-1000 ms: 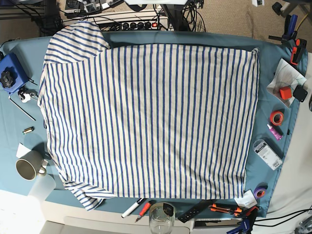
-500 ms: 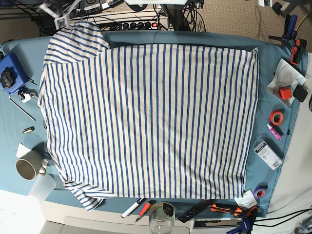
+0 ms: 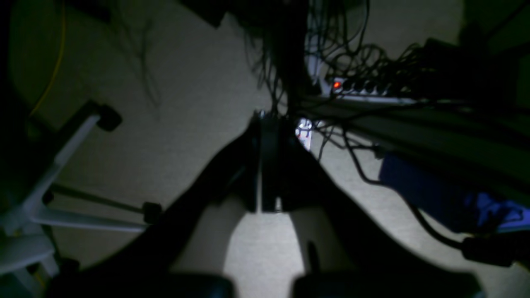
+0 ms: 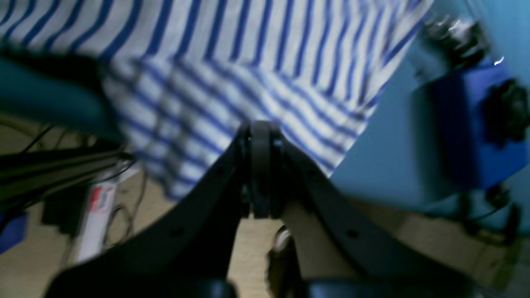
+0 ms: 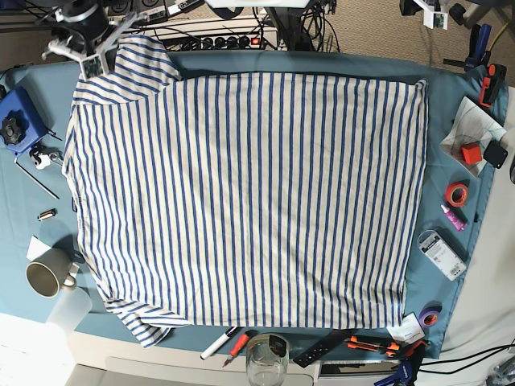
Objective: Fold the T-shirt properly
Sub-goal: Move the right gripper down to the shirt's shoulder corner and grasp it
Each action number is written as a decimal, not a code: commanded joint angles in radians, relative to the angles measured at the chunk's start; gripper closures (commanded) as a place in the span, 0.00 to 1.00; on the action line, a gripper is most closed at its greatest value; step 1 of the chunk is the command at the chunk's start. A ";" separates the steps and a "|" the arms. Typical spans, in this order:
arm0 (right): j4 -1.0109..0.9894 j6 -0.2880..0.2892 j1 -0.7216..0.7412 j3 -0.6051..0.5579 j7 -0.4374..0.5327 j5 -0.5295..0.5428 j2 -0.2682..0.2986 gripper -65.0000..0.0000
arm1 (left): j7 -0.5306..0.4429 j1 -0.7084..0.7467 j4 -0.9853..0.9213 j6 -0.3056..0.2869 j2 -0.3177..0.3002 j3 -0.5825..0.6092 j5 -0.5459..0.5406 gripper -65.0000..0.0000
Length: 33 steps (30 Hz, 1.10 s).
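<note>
- A second ago neither arm showed over the bench; now the right end effector (image 5: 83,42) has come in over the far left corner, and the left end effector (image 5: 429,11) has appeared past the far right corner, beyond the bench edge.
- The T-shirt (image 5: 249,201) has not moved; it lies as flat as before.
- It is spread over most of the teal cloth (image 5: 40,96), white with thin blue stripes running from the far edge to the near edge, one sleeve (image 5: 129,68) at the far left corner and the other sleeve (image 5: 141,326) hanging at the near edge.
- The right end effector (image 4: 260,136), its tips pressed together with nothing between them, hovers over the far sleeve (image 4: 232,103); whether it touches the fabric I cannot tell.
- The left end effector (image 3: 269,124), also closed up and holding nothing, hangs over the floor (image 3: 186,103), well apart from the shirt.
- A blue box (image 5: 16,117) sits near the left edge.
</note>
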 commanded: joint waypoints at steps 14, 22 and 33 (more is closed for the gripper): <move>0.002 -0.141 0.070 0.008 -0.088 -0.076 0.006 0.53 | -0.012 0.032 0.071 -0.003 -0.005 -0.003 -0.007 1.00; -0.137 -0.154 0.183 0.008 -0.079 -0.057 0.006 0.53 | -0.011 0.032 0.090 -0.003 -0.005 -0.003 -0.007 1.00; -0.269 -0.118 0.214 0.085 -0.090 0.044 0.006 0.53 | -0.012 0.032 0.090 -0.003 -0.005 -0.003 -0.007 1.00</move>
